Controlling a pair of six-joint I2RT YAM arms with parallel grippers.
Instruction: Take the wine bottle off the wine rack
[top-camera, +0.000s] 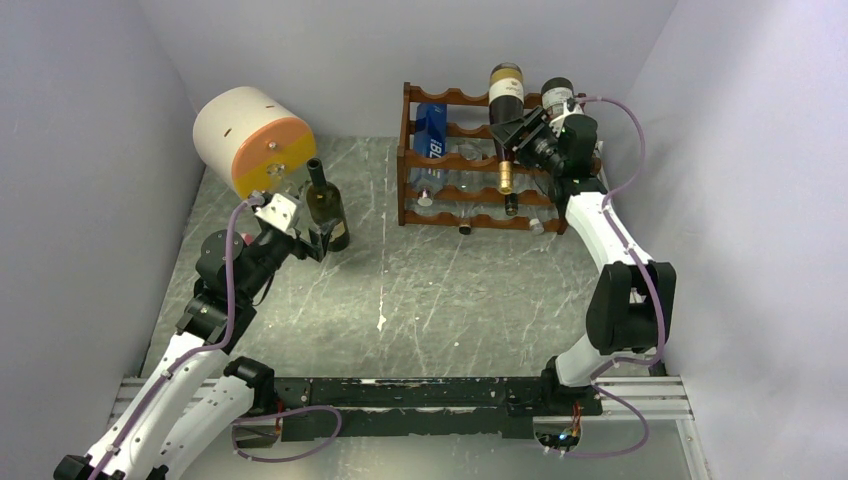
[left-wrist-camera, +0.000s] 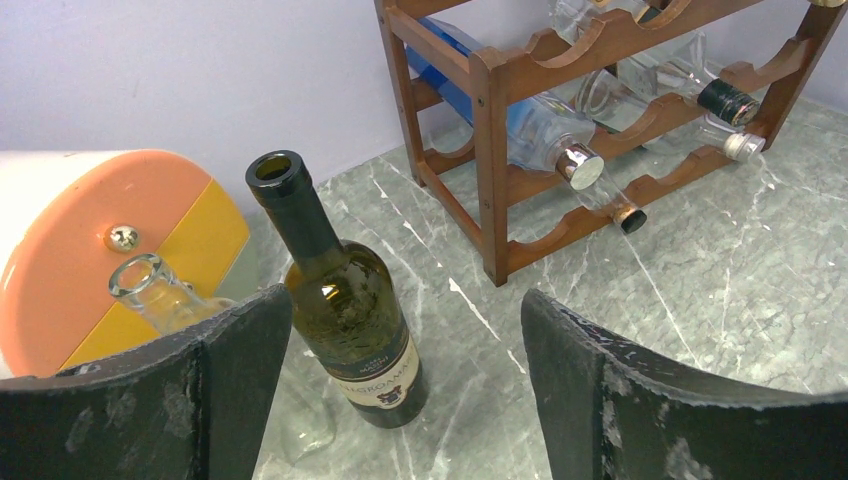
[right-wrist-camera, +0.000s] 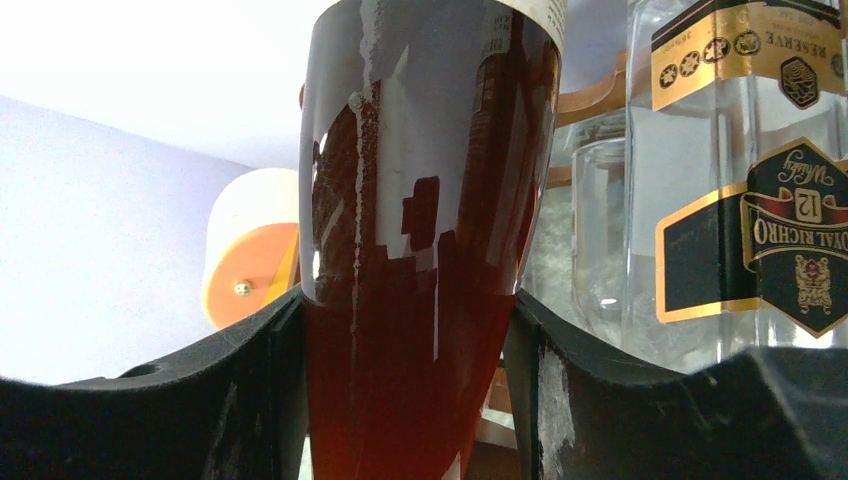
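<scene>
Jaws of the right arm clenched the dark glass wine bottle (right-wrist-camera: 420, 300) with a cream label, up at the top tier of the reddish-brown scalloped wooden wine rack (top-camera: 405, 160), far right on the grey marbled desk (top-camera: 450, 290). Left jaws stood released, flanking an upright green glass bottle (left-wrist-camera: 350, 310) without touching it.

Overhead and left-wrist cameras both face the wine rack (top-camera: 404, 150).
</scene>
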